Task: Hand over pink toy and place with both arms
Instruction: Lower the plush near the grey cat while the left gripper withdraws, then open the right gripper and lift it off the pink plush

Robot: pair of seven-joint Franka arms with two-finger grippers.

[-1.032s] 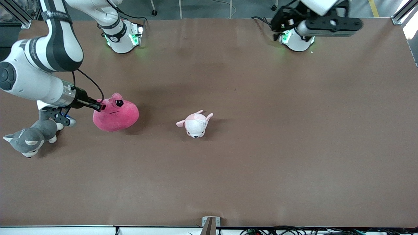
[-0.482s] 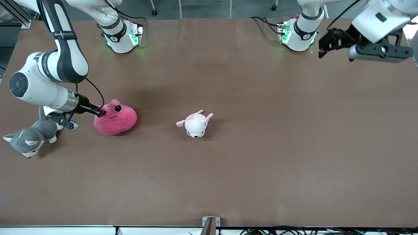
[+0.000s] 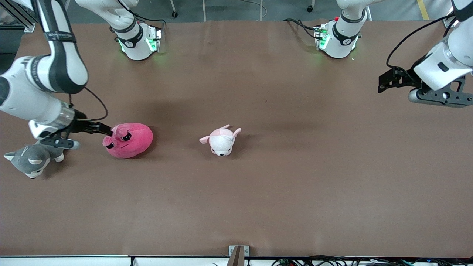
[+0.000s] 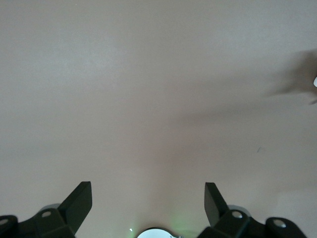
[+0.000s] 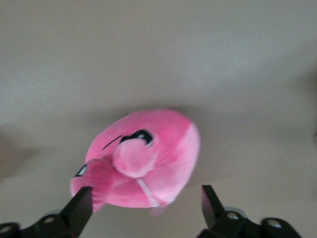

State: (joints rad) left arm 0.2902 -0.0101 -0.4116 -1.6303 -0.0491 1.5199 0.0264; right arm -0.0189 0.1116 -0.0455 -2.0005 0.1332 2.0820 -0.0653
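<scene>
The pink toy (image 3: 129, 140) lies on the brown table (image 3: 258, 192) toward the right arm's end, its face turned toward the front camera. My right gripper (image 3: 105, 130) is well above it, at the ear end, and is open. In the right wrist view the toy (image 5: 148, 158) lies just ahead of the open right gripper (image 5: 146, 191), and one fingertip (image 5: 84, 198) is at the toy's ear. My left gripper (image 3: 382, 83) is open and empty, up over the left arm's end of the table. The left wrist view shows the left gripper (image 4: 148, 186) over bare table.
A grey-and-white husky plush (image 3: 31, 159) lies under the right arm's wrist, close to the table's end. A pale pink-and-white puppy plush (image 3: 221, 140) lies near the table's middle, beside the pink toy toward the left arm's end.
My right gripper has opened and drawn back a little; the pink toy has dropped and rolled face toward the front camera. My left arm has swung from over its base out to the table's end.
</scene>
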